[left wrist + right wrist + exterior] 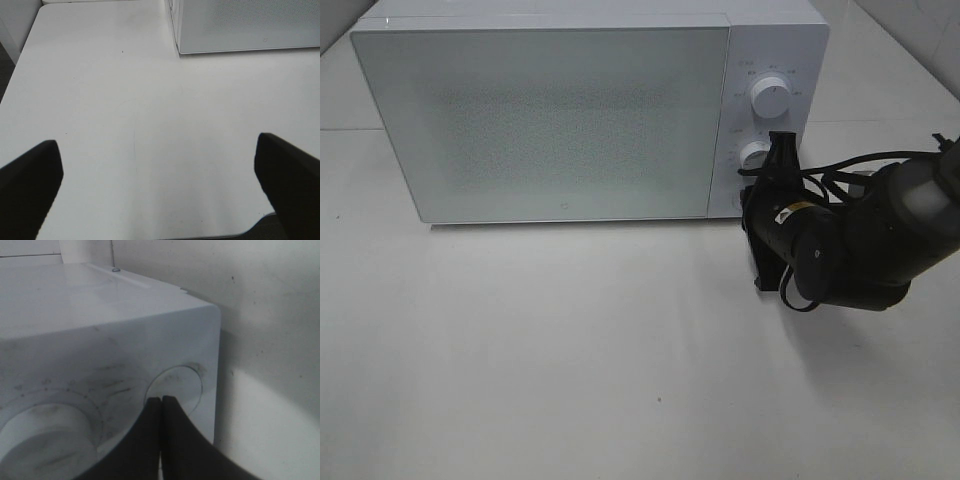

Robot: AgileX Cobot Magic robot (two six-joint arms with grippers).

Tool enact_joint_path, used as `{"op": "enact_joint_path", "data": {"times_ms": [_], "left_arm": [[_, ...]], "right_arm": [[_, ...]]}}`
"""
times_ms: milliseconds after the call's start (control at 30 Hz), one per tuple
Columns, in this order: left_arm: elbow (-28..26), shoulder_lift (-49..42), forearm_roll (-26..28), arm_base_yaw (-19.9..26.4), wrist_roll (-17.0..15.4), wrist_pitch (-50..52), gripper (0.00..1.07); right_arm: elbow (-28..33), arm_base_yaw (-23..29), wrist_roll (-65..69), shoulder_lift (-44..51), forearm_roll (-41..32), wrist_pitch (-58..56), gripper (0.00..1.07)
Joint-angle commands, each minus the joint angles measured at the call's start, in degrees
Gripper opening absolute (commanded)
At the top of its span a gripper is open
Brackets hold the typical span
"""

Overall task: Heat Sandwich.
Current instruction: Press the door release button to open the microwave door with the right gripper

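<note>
1. The right claw [161, 401] is clenched, its two black fingers [145, 440] pressed flat together with nothing between them.
2. Its tips rest against the edge of a flat round button [177, 382] near the corner of the microwave [550, 30] front. In the high view the right claw [746, 198] meets the control panel just under the lower knob [755, 155].
3. The lower knob [40, 445] sits just beside the button, ringed by small printed ticks and marks that are too smudged to read.
4. The upper knob [771, 97] has tiny grey writing around it, and it too is too small to read.
5. A small yellow label [786, 214] on the right arm carries print that cannot be made out.
6. The door [545, 120] is shut. Its pane is frosted and speckled, with one tiny mark [568, 213] low at the middle that cannot be read.
7. The left claw [160, 187] is released, with its dark fingers [30, 185] spread wide apart over the white bench [150, 100]. It holds nothing and touches nothing, and the microwave corner is well ahead of it.
8. The sandwich shows in no view, so its place and its look cannot be told.
9. The microwave stands on the bench, with a pale wall [270, 300] behind it.
</note>
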State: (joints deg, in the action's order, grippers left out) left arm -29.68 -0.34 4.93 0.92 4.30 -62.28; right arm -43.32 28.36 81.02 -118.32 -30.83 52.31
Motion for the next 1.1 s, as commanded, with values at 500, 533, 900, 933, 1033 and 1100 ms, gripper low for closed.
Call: {"op": "enact_joint_path", "data": {"times_ms": [500,533,900,933,1033,1100], "left_arm": [[-0.06,-0.8,0.52,0.06,-0.17,0.86,1.0],[-0.06,-0.8,0.52,0.06,-0.17,0.86,1.0],[-0.06,-0.8,0.52,0.06,-0.17,0.86,1.0],[-0.06,-0.8,0.52,0.06,-0.17,0.86,1.0],[-0.06,-0.8,0.52,0.06,-0.17,0.86,1.0],[-0.06,-0.8,0.52,0.06,-0.17,0.86,1.0]], "right_arm": [[-1.6,-0.97,-0.57,-1.15,0.8,2.18,0.0],[-1.6,-0.97,-0.57,-1.15,0.8,2.18,0.0],[-3.38,-1.03,-1.66,-2.41,-0.74,2.35,0.0],[-3.84,-1.03,-1.66,-2.75,-0.86,2.41,0.0],[-4.41,-1.03,-1.72,-3.15,-1.15,3.84,0.0],[-4.47,-1.03,-2.86,-3.15,-2.12,7.33,0.0]]}}
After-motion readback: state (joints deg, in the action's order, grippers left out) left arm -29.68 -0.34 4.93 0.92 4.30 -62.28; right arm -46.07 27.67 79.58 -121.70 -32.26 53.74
